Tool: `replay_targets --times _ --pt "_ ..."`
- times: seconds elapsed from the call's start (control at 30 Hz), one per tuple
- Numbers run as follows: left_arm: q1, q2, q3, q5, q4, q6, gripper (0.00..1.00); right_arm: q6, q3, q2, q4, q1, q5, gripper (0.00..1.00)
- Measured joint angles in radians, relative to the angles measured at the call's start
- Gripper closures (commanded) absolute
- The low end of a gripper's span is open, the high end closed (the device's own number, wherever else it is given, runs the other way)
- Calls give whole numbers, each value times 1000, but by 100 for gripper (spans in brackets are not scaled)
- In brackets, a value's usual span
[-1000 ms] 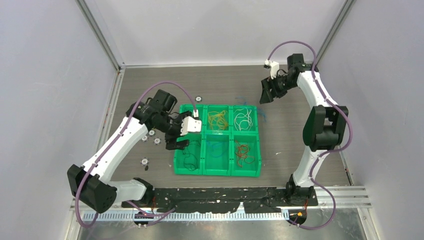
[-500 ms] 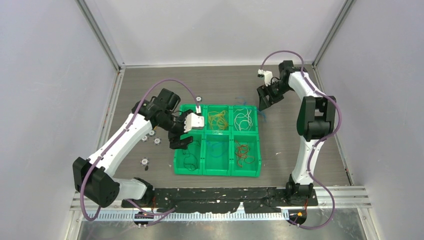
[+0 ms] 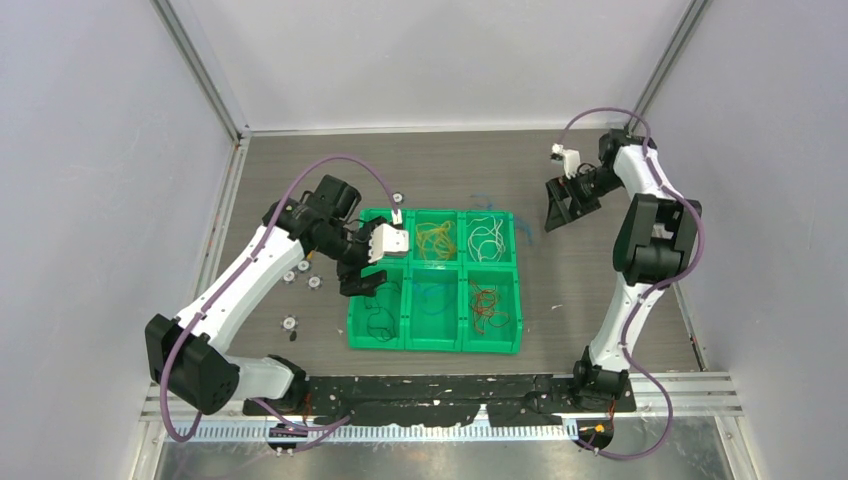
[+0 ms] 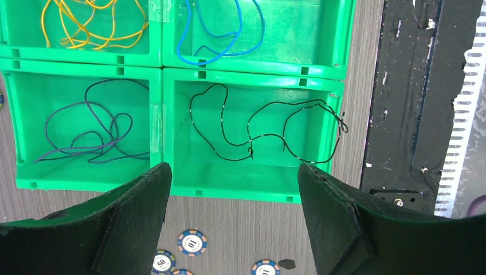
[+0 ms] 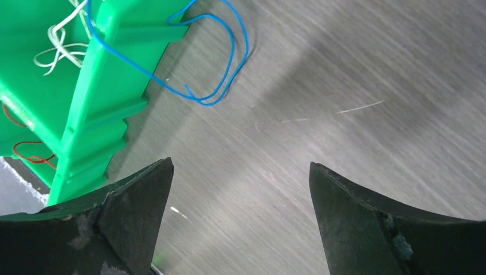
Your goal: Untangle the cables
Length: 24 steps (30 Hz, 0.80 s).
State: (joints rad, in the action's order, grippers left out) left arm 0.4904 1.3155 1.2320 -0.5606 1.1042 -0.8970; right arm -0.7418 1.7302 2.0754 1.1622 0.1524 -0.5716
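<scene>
Evidently the sorting is close to finished: most of the cables [image 3: 436, 238] lie coiled by colour in the compartments of the green tray [image 3: 432, 344]. One blue cable [image 5: 226, 63] is still out, hooked over the tray's rim at its 2 o'clock corner and looping onto the table [image 5: 355, 120]. It is thread-thin and springy, so the next move probably needs a low, exact pinch. The right gripper [image 5: 240, 166] hangs just beyond that loop, jaws spread and empty. The left gripper [image 4: 232, 172], likewise spread and empty, hovers at the tray's 9 o'clock side above the black cable [image 4: 252, 134].
</scene>
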Motion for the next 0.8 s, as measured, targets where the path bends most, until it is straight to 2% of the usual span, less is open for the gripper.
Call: replay_targets --times 0.13,0.3,0.43,0.57,0.6,0.67,0.7,0.77,0.8 --pt "0 3 0 0 -1 1 17 20 -74 -62 -18 -12 -17 8" --pt "0 16 8 1 -2 0 17 115 -143 -77 -150 -123 41 16" --pt "0 15 8 6 -2 0 17 204 -150 -56 -249 -174 142 35" --pt "0 3 8 10 -12 1 17 270 -134 -5 -311 -166 253 54" --pt "0 0 8 11 -14 2 17 277 -131 6 -321 -167 274 56" --pt "0 -6 8 14 -22 3 17 285 -129 29 -335 -168 328 69" --pt "0 -8 8 16 -26 4 17 282 -127 37 -336 -169 353 81" --pt "0 -10 8 20 -34 4 17 274 -105 47 -331 -166 386 93" --pt "0 -10 7 23 -38 4 17 270 -82 56 -317 -161 393 94"
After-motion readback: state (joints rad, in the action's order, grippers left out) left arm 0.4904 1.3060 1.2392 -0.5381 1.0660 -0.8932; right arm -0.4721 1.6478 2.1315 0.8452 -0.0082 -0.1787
